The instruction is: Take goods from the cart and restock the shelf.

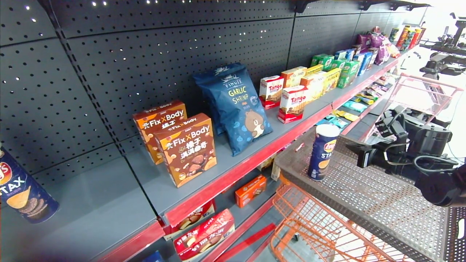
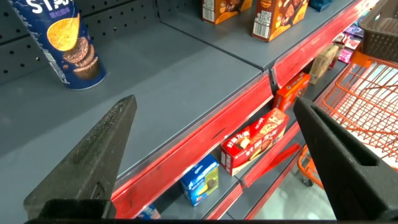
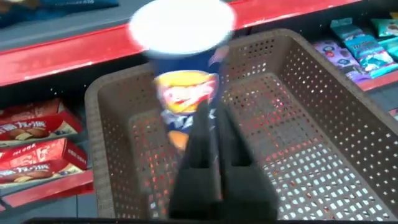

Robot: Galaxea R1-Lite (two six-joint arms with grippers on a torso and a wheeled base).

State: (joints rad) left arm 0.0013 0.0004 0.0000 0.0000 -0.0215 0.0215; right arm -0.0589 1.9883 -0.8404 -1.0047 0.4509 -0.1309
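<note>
the right gripper (image 3: 206,121), fingers pressed together, sits close to the upright chip can (image 1: 322,151) in the cart's brown perforated tray (image 1: 382,196). it likely needs to spread wide first, then clamp the can mid-body and keep it vertical. the left gripper (image 2: 216,106) hangs wide apart over the grey shelf (image 1: 109,203), near a second chip can (image 1: 22,191). black pegboard (image 1: 145,54) backs the shelf.

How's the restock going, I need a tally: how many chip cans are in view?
2. One chip can stands on the shelf at the far left; the other can stands in the cart's brown tray. More may be hidden outside these views.
</note>
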